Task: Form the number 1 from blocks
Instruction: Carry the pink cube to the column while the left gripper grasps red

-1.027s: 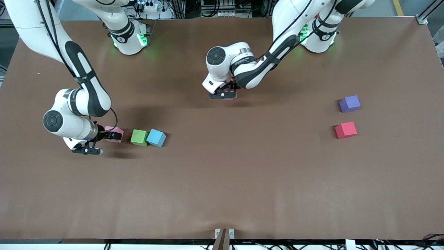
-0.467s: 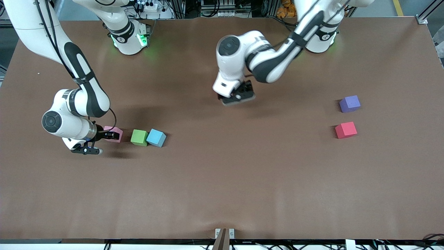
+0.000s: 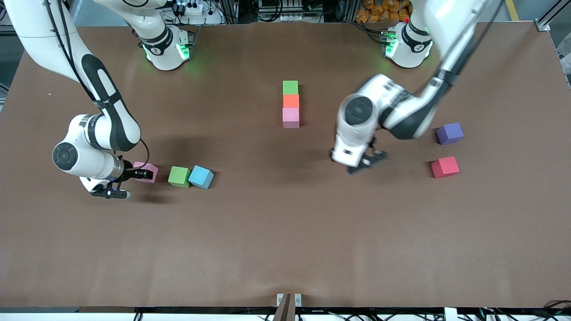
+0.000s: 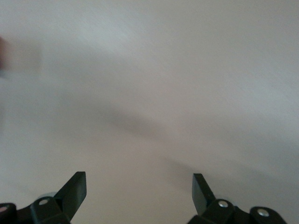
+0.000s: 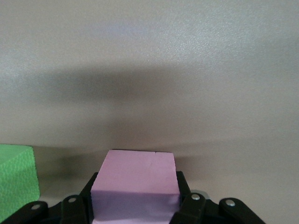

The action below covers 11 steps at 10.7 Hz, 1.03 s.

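You have the upright stroke of the 1 partly built: in the middle of the tabletop (image 3: pixel 285 232), toward the robots' bases, a green block (image 3: pixel 290 87), an orange block (image 3: pixel 291 100) and a pink block (image 3: pixel 291 117) lie in one straight line, each touching the next, with the pink one nearest the front camera. By my reckoning the stroke needs more blocks added at that pink end, so the job looks roughly half done.

Your right gripper (image 3: pixel 137 174) sits low at the right arm's end of the tabletop, its fingers clamped on a second pink block (image 5: pixel 135 183); that block appears to rest on the surface, not yet lifted. Just beside it stands a second green block (image 3: pixel 179 176), with a blue block (image 3: pixel 201 177) touching that one.

Your left gripper (image 4: pixel 139 184) hangs over bare tabletop between the line and the red block (image 3: pixel 444 166), fingers spread apart and holding nothing. A purple block (image 3: pixel 449 133) sits near the red one, farther from the front camera.

Count: eight blocks in all, two green, two pink, and one each of orange, blue, red and purple. Three are placed, one is gripped, four lie loose.
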Motion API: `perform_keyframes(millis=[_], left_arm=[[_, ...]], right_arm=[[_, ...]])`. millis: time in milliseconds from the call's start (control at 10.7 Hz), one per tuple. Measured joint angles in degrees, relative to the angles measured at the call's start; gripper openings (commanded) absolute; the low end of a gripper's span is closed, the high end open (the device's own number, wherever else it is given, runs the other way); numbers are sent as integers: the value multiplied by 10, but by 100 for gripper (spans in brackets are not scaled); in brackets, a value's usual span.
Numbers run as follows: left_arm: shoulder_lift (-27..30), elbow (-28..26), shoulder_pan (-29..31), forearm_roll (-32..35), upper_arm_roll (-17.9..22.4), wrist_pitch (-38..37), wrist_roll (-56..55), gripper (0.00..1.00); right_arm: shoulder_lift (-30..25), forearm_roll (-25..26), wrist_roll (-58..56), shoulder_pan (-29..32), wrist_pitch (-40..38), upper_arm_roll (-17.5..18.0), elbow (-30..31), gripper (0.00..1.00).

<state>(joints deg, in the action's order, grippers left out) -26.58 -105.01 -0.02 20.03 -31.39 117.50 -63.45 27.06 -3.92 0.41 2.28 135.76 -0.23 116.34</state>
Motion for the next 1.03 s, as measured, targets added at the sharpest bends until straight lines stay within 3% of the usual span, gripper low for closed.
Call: perform_keyframes(millis=[373, 654, 1027], left_arm=[[1, -16, 140, 0, -1, 1, 130, 100], [13, -84, 227, 14, -1, 88, 210, 100], [31, -143, 293, 36, -2, 147, 289, 100]], right_arm=[[-88, -7, 38, -29, -40, 5, -20, 65], [-144, -9, 201, -146, -50, 8, -20, 65], [-139, -9, 378, -299, -41, 11, -28, 65]])
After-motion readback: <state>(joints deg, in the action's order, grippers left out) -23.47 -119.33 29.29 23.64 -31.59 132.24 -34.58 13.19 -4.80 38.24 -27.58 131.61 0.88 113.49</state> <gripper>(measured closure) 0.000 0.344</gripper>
